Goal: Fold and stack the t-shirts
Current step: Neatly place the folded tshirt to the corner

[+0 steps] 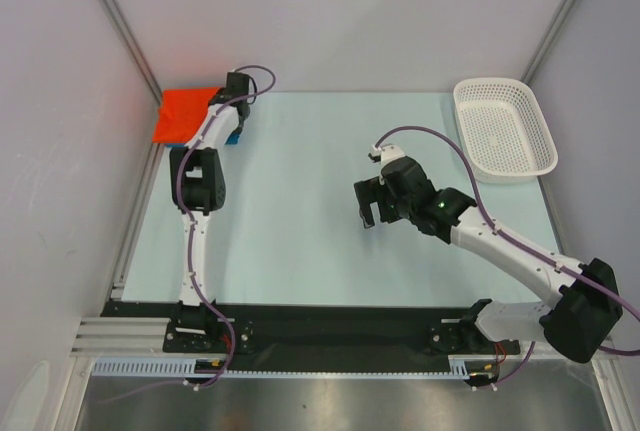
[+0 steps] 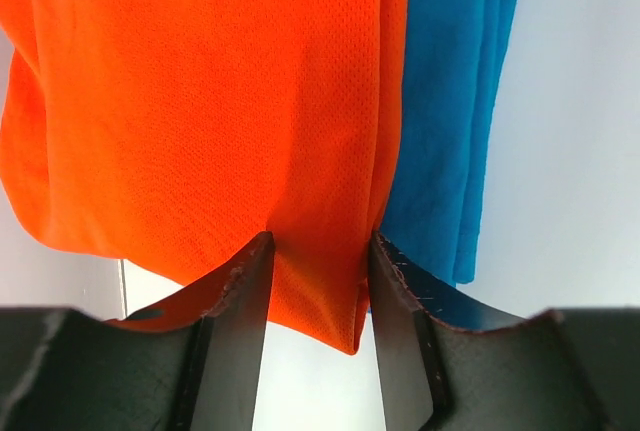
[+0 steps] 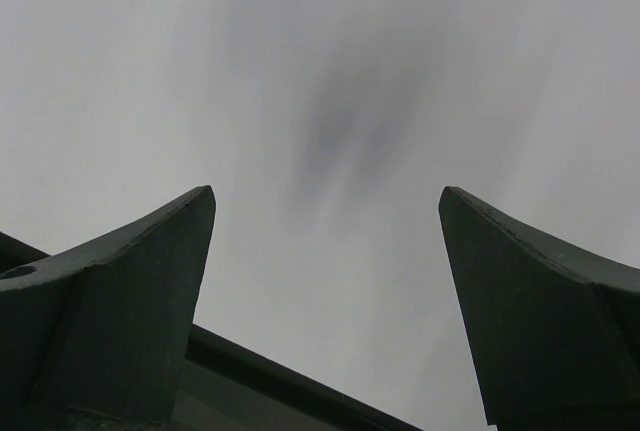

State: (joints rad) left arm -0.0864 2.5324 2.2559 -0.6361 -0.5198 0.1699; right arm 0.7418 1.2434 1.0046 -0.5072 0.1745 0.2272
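Note:
The orange-red t-shirt (image 1: 185, 111) lies folded at the table's far left corner, on top of the blue t-shirt (image 1: 235, 137), of which only a strip shows. In the left wrist view the orange-red shirt (image 2: 200, 101) fills the frame, with the blue shirt (image 2: 445, 101) beside it on the right. My left gripper (image 1: 224, 101) is at the orange shirt's right edge. Its jaws (image 2: 318, 241) are part open around a folded corner of the orange cloth. My right gripper (image 1: 373, 214) hangs open and empty over the middle of the table, its fingers (image 3: 150, 271) wide apart.
A white perforated basket (image 1: 470, 96) stands at the far right of the pale table. Metal frame posts and grey walls close in the left, right and back sides. The black arm-base rail runs along the near edge.

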